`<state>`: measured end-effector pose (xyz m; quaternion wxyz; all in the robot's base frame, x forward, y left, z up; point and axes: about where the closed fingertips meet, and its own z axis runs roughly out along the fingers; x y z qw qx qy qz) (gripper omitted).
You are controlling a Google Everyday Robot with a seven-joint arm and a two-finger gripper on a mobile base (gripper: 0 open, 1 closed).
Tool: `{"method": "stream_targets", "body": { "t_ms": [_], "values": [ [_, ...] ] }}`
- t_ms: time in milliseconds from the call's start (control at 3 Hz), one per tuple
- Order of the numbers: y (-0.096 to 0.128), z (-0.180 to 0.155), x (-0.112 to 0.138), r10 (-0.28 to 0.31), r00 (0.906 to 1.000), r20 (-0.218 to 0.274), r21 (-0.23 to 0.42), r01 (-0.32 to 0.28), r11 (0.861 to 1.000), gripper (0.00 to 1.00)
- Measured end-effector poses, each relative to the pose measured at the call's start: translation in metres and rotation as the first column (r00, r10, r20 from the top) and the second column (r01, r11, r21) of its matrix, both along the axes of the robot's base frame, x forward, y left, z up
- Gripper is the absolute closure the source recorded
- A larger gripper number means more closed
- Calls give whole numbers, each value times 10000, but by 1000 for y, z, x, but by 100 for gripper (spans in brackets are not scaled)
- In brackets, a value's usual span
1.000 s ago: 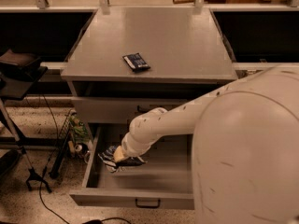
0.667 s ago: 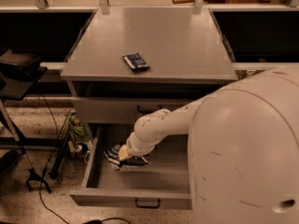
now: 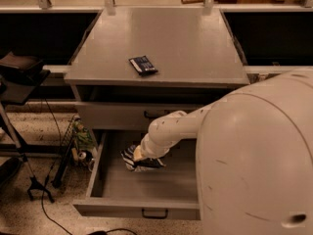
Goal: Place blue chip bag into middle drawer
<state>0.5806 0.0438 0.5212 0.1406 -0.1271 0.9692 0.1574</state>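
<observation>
No text, brand, number or sign can be read on any surface. The packet on the cabinet top shows pale marks too small to make out. The blue chip bag shows white patches, none legible as lettering. The gripper, with no readable marking on it, is inside the open middle drawer, at the bag.

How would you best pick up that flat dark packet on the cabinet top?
Probably from straight above, jaws across the narrow width of the packet: it lies flat and skewed. The gripper is down in the open drawer, at the chip bag.
</observation>
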Motion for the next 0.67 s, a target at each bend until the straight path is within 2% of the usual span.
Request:
{"method": "stream_targets", "body": {
  "t_ms": [333, 667],
  "values": [
    [-11, 16, 12, -118, 9995, 279, -246, 125, 9996, 14],
    [-21, 43, 26, -66, 9972, 744, -496, 103, 9987, 0]
  ]
}}
